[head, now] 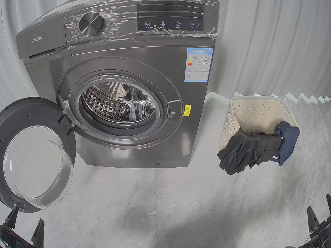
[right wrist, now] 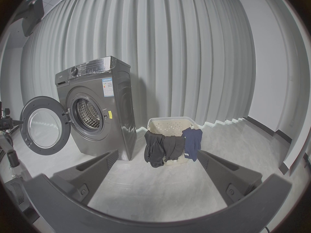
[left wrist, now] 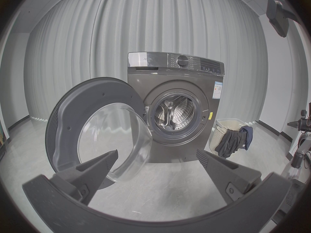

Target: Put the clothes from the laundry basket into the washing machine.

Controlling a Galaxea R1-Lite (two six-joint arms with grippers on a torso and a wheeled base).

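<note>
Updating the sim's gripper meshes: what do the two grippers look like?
Both match. The left gripper and right gripper each have two dark grey wedge-shaped jaws tapering to points, with a round fastener near each base, on a curved dark grey bar. The inner faces look ribbed near the tips.

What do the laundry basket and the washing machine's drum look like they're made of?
The laundry basket looks like cream plastic, matte, with moulded rows of small holes in its walls. The drum looks like bright metal, probably stainless steel: shiny, reflective, with a punched hole pattern.
</note>
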